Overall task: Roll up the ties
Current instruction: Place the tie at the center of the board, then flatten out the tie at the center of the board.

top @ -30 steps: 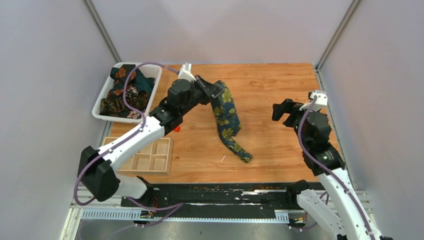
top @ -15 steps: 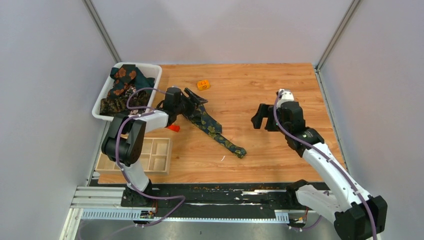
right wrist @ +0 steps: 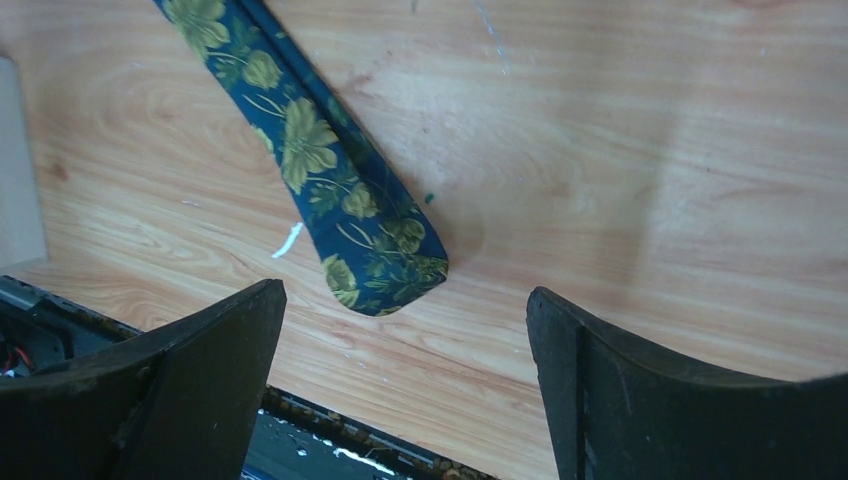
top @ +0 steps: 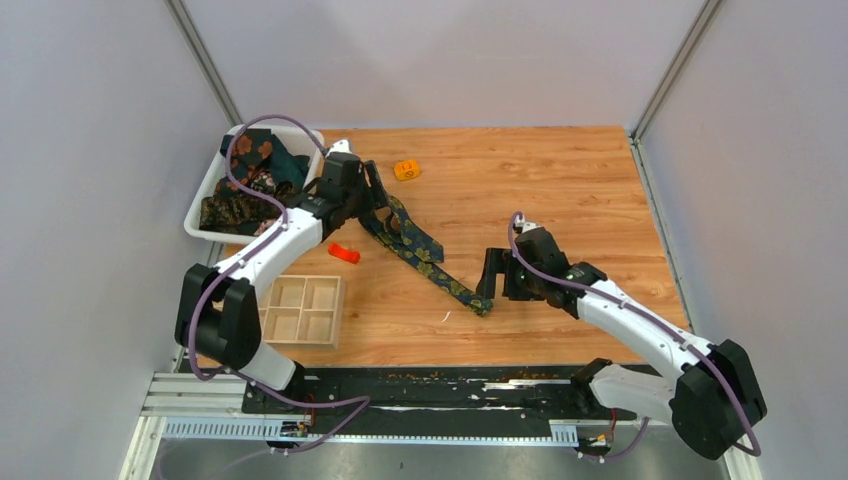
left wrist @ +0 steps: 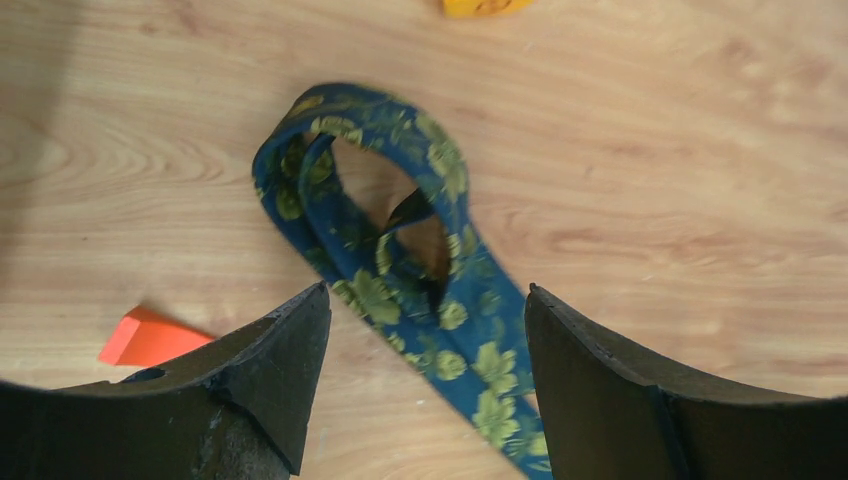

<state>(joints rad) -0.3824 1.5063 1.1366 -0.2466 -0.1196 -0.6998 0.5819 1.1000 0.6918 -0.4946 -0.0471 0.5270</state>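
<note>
A navy tie with yellow-green flowers lies diagonally on the wooden table. Its far end is curled into a loose loop. My left gripper hovers open just above that loop, and the tie's strip passes under the gap between the jaws, untouched. My right gripper is open over the near pointed end, with the jaws standing wide on either side of the tip. More ties, dark green with orange blooms, are piled in the white bin.
The white bin sits at the far left corner. A wooden compartment tray lies near the left front. A red piece and an orange piece lie beside the tie. The black rail borders the front edge.
My left gripper has opened and let go of the navy tie, which dropped onto the table. The right arm swung left and toward the front edge, to the tie's near tip.
</note>
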